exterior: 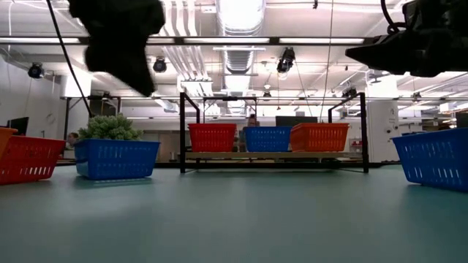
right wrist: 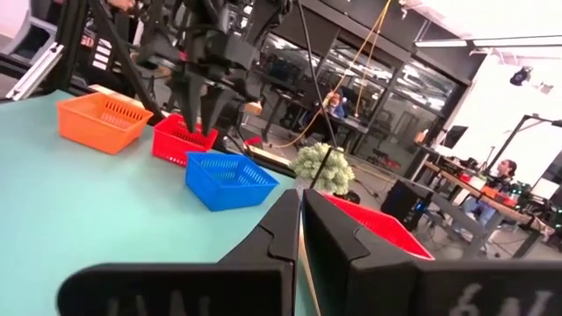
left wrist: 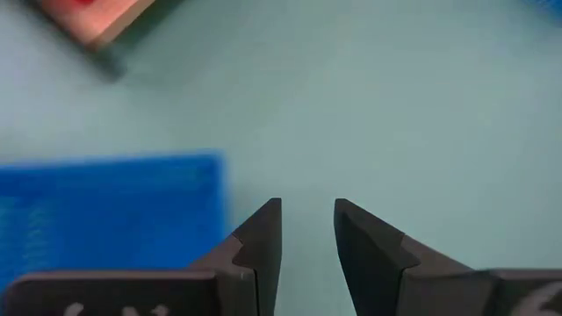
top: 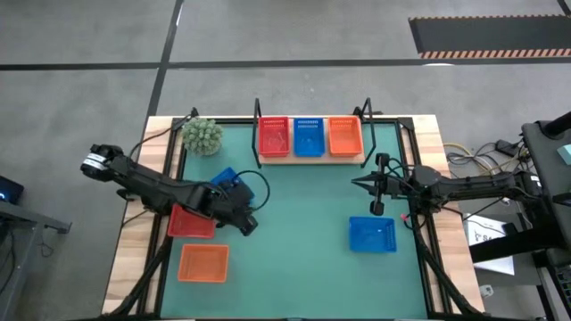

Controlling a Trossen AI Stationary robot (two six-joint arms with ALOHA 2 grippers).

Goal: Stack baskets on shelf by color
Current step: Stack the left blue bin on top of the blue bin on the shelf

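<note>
We see small plastic mesh baskets spread over the big green mat (top: 303, 267). Three sit in a row on the light wooden shelf with black end frames (top: 357, 159): a red basket (top: 274, 136), a blue basket (top: 309, 136) and an orange basket (top: 345, 135), side by side with small gaps between them.

Four more wait on the mat. A loose blue basket (top: 224, 179) sits near the small green plant (top: 202, 135). A loose red basket (top: 190, 222) lies under our left arm, and a loose orange basket (top: 203, 264) lies just beside it, nearer the front edge. Another blue basket (top: 372, 234) sits alone on the right side.

Our left gripper (top: 243, 221) hangs over the bare mat next to the loose blue basket, its two dark fingers (left wrist: 263, 241) spread a little with nothing between them. Our right gripper (top: 378, 183) floats high between the shelf and the lone blue basket, its fingers pressed together and holding nothing.

We think these baskets are very light and a bit bendy, since they are thin plastic full of holes. The sides slope, so one should drop inside another of the same color. We think the best place to hold is the top rim of one wall, one finger inside and one outside. Squeezing too hard could bend the wall, and a loose pinch could let the smooth plastic slip or tip.
</note>
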